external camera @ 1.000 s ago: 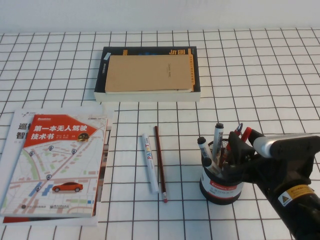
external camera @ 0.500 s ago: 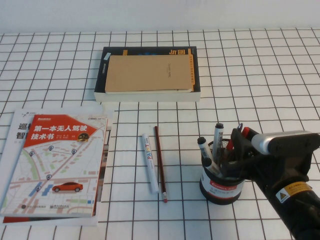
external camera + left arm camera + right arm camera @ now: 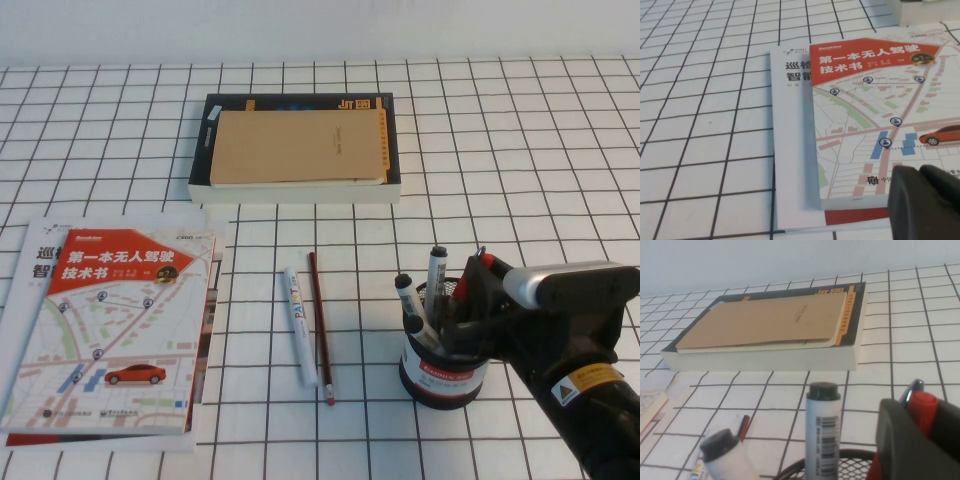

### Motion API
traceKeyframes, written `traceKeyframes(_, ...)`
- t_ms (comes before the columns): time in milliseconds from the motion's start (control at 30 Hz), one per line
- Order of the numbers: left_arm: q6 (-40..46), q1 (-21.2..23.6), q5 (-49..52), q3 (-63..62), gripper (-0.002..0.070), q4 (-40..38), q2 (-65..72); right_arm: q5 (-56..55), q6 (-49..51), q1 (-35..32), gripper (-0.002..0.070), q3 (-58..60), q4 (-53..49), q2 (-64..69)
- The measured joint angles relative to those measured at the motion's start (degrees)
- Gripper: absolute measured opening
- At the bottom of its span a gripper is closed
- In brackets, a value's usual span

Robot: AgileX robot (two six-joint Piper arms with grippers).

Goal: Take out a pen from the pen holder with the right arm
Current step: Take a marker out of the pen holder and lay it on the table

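Observation:
The black mesh pen holder stands at the front right of the table with several pens in it. My right gripper is at the holder's right side, shut on a red pen whose cap sticks up between the fingers. In the right wrist view the red pen sits between the dark fingers, above the holder's rim. Two black-capped white markers stand free in the holder. My left gripper hovers shut in front of the map-cover booklet.
A white paint pen and a red pencil lie side by side left of the holder. A stack of books rests at the back centre. Booklets lie at the front left.
The right gripper's fingers have drawn together around the red pen, and the arm has shifted slightly. The pens in the holder and the things on the table stay put.

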Motion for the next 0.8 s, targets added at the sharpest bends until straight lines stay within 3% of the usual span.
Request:
traceKeyframes(467,0.0,0.0,0.0,0.0,-0.0004,0.0,0.0,3.09,-0.32,0.0,0.0065,0.0,0.0,-7.37)
traceKeyframes(633,0.0,0.0,0.0,0.0,-0.0004,0.0,0.0,8.4,-5.23,0.0,0.0065,0.0,0.78,-14.97)
traceKeyframes(800,0.0,0.0,0.0,0.0,-0.0004,0.0,0.0,20.02,-17.23,0.0,0.0065,-2.86,7.28,-24.22)
